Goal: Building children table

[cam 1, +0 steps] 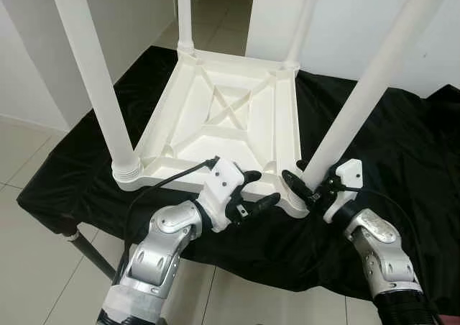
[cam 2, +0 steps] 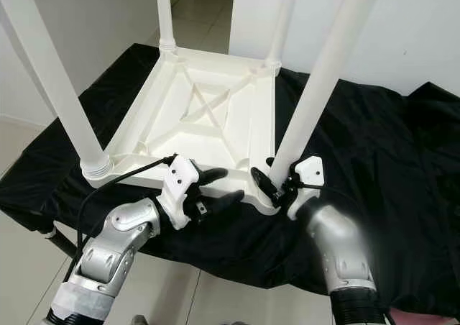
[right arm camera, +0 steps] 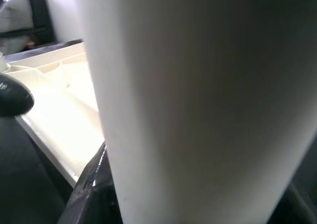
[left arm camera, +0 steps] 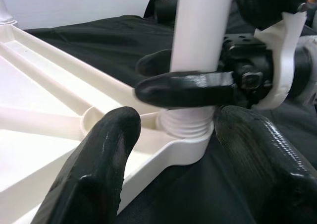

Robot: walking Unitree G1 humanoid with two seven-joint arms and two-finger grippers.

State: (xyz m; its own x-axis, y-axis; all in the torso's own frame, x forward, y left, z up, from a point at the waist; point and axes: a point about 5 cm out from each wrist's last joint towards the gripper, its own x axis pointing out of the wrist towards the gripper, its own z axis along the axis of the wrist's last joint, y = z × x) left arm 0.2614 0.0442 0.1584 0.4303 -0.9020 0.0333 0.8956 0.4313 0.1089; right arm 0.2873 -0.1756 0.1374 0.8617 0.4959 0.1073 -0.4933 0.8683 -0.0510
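A pale tiled floor (cam 1: 36,159) and white walls surround a low surface draped in a glossy black cloth (cam 1: 402,152). On the cloth lies one white plastic children's table (cam 1: 230,116), turned upside down so that its ribbed underside with a cross brace faces up. Four white round plastic legs stand up from its four corners: one at the near left corner (cam 1: 90,66), one at the far left corner (cam 1: 184,12), one at the far right corner (cam 1: 305,19), and one at the near right corner (cam 1: 374,77), which leans to the right. Each leg meets the table at a ribbed collar.

Two grippers are at the near edge of the table. The right gripper (cam 1: 310,188) has its two black fingers clasped around the base of the near right leg, just above the collar; in the right wrist view the leg (right arm camera: 198,105) sits between them. The left gripper (cam 1: 253,194) hovers over the near rim, just left of that leg, its two black fingers (left arm camera: 106,159) spread apart and gripping nothing. A black cable (cam 1: 172,175) runs along the left gripper's white wrist housing.
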